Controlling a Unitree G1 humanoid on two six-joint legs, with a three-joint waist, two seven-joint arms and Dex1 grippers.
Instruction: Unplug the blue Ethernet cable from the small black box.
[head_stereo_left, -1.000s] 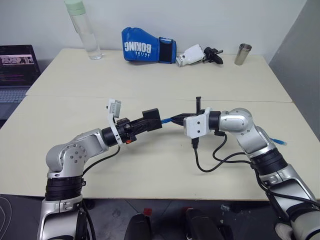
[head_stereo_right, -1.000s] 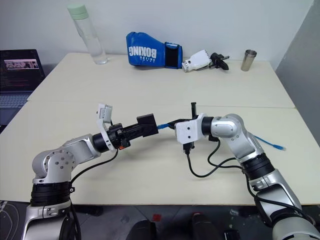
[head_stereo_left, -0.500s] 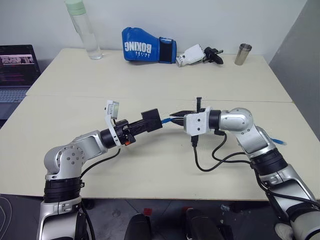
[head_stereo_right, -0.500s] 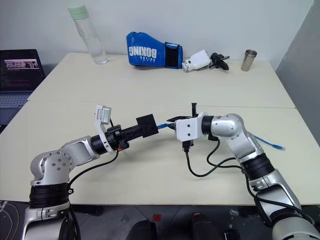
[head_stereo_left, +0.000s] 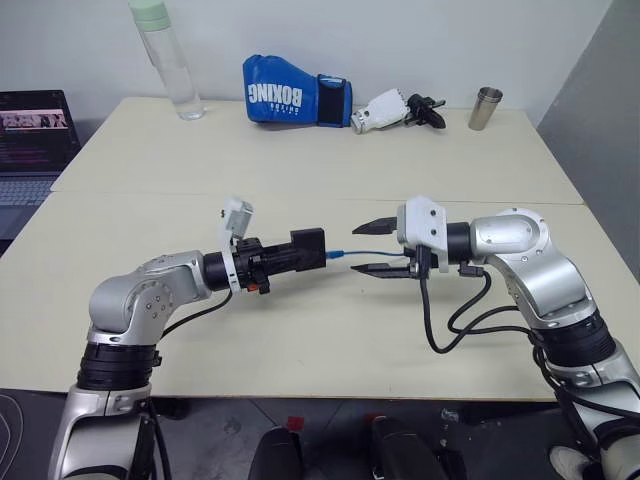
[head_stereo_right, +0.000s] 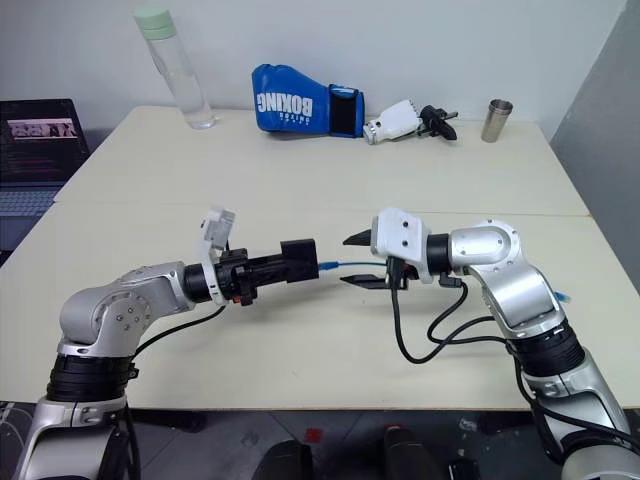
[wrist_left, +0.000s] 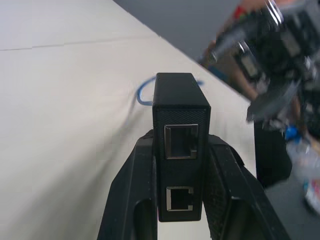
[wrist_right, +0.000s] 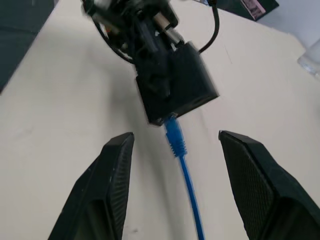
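My left gripper is shut on the small black box and holds it above the table, pointing right. In the left wrist view the box sits between the two fingers with two empty ports facing the camera. The blue Ethernet cable runs from the box's far end toward my right gripper. That gripper is open, its fingers above and below the cable without touching it. In the right wrist view the cable's plug still sits at the box's edge.
At the table's far edge stand a clear bottle, a blue boxing glove, a white and black tool and a metal cup. A laptop is at the far left. A black arm cable loops under my right wrist.
My right gripper has opened off the blue cable, rolled over and drawn back to the right. The left gripper has turned a little while still holding the box.
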